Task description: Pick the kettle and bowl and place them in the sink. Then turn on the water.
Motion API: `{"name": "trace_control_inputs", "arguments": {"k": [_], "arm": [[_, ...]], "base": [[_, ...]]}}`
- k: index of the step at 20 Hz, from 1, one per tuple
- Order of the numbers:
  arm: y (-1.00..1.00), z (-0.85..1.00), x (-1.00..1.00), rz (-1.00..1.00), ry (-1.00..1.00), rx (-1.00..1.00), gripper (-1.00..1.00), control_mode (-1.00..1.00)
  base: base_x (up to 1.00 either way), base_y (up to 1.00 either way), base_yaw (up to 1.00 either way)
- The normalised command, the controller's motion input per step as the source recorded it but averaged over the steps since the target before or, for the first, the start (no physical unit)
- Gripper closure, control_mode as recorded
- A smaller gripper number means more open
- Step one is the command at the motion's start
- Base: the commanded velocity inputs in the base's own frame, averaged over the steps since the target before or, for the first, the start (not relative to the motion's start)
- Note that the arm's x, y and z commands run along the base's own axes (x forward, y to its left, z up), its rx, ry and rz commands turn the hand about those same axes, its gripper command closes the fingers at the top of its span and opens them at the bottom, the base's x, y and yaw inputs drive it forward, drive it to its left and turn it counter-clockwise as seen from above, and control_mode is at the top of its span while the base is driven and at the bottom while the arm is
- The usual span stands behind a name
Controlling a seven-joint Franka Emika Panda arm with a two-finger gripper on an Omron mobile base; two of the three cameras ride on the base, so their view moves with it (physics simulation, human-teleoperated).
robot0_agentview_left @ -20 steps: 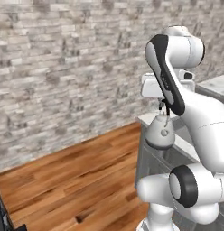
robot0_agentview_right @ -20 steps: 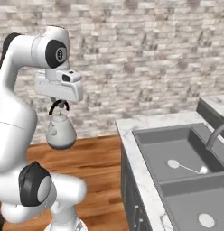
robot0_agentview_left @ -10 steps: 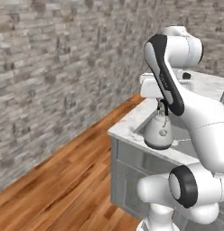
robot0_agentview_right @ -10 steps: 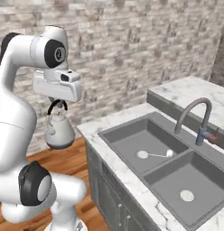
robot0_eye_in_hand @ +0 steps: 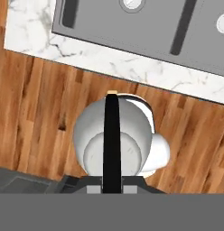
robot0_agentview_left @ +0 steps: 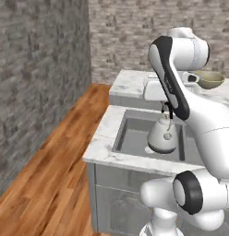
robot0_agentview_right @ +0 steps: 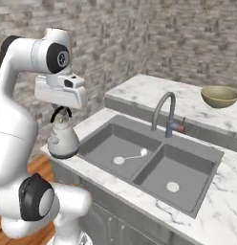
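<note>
My gripper is shut on the thin black handle of the pale grey kettle, which hangs upright below it. In the hand view the kettle hangs over the wooden floor, just short of the marble counter's front edge. The grey double-basin sink lies beyond it, with its curved faucet behind; no water shows at the tip. In the left base view the kettle appears in front of the sink. The olive-tan bowl sits on the raised back counter, far right, also seen as the bowl.
White marble counter surrounds the sink, its front edge close to the kettle. Wooden floor runs to the left, bounded by brick walls. A small white object lies in the left basin.
The whole picture has shifted: the base has driven, so the sink counter is now nearer and the bowl has come into view. The kettle still hangs from the shut gripper.
</note>
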Motion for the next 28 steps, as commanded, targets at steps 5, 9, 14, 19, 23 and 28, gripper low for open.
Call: {"name": "trace_control_inputs", "arguments": {"k": [5,9,14,19,23,28], "arm": [[0.0,0.0,0.0,0.0,0.0,0.0,1.0,1.0],[0.0,0.0,0.0,0.0,0.0,0.0,1.0,1.0],[0.0,0.0,0.0,0.0,0.0,0.0,1.0,1.0],[0.0,0.0,0.0,0.0,0.0,0.0,1.0,1.0],[0.0,0.0,0.0,0.0,0.0,0.0,1.0,1.0],[0.08,0.0,0.09,-0.02,0.0,0.0,1.0,-1.0]], "base": [[0.64,0.25,-0.49],[0.54,0.18,-0.46],[0.46,0.31,-0.4],[0.47,0.27,-0.33],[0.19,0.16,-0.21],[0.0,0.0,-0.01]]}}
